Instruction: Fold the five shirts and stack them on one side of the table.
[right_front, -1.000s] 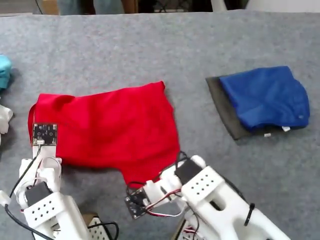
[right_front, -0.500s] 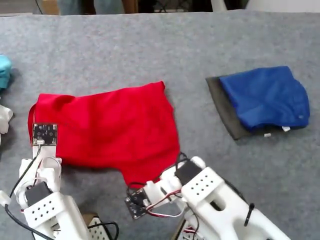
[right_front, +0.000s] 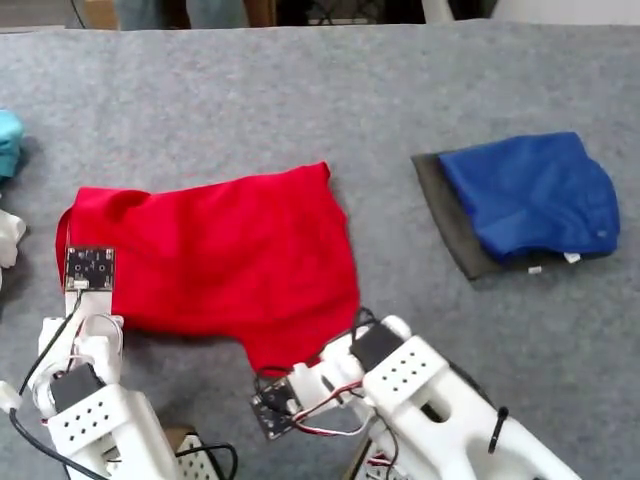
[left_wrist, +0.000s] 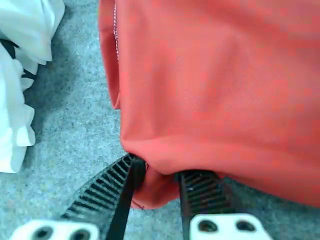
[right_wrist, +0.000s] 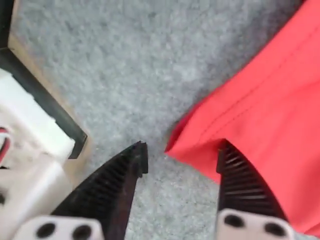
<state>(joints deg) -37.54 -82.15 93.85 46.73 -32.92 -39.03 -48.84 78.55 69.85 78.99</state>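
Note:
A red shirt (right_front: 220, 260) lies spread flat on the grey table (right_front: 300, 90), left of centre. At its near-left edge, my left gripper (left_wrist: 159, 186) is shut on a fold of the red shirt (left_wrist: 210, 80). The left arm (right_front: 80, 350) stands at the front left. My right gripper (right_wrist: 181, 159) is open low over the table, with the near corner of the red shirt (right_wrist: 260, 115) lying between its fingers. The right arm (right_front: 400, 375) is at the front centre. A folded blue shirt (right_front: 530, 195) rests on a folded dark grey shirt (right_front: 450, 220) at the right.
A crumpled white shirt (right_front: 8, 238) and a teal shirt (right_front: 8, 140) sit at the table's left edge; the white shirt (left_wrist: 22, 75) lies close beside my left gripper. An arm's base (right_wrist: 30, 115) stands near the right gripper. Bare table stretches across the back.
The right arm has edged very slightly toward the table's front. The red shirt and the left arm have not moved.

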